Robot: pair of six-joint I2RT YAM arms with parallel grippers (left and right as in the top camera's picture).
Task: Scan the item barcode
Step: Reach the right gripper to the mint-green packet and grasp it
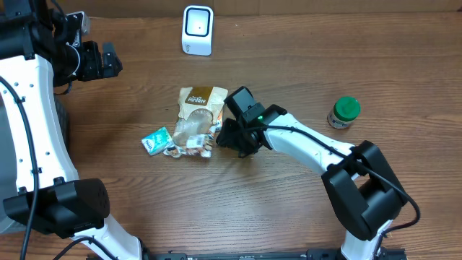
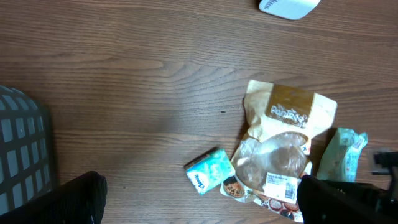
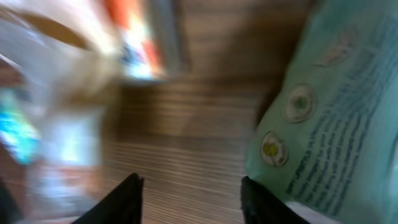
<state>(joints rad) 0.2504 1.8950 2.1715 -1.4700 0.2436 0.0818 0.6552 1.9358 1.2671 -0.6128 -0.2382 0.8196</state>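
A brown wood-grain table (image 1: 289,217) is seen from above, with a white barcode scanner (image 1: 198,29) standing at its far edge. A green-lidded jar (image 1: 344,112) is set well apart to the right, and a grey gridded object (image 2: 22,149) is seen at the left edge of the left wrist view.

A brown porridge pouch (image 1: 196,108) lies mid-table with a small teal packet (image 1: 155,140) just beside it. A pale green packet (image 2: 342,152) lies against the pouch's right side.

The right gripper (image 1: 238,137) is lowered there. In its own blurred view the fingers are parted, bare wood is seen between them, and the packet is just beside one; contact cannot be told. The left gripper (image 1: 108,61) is held wide apart and empty, far left.
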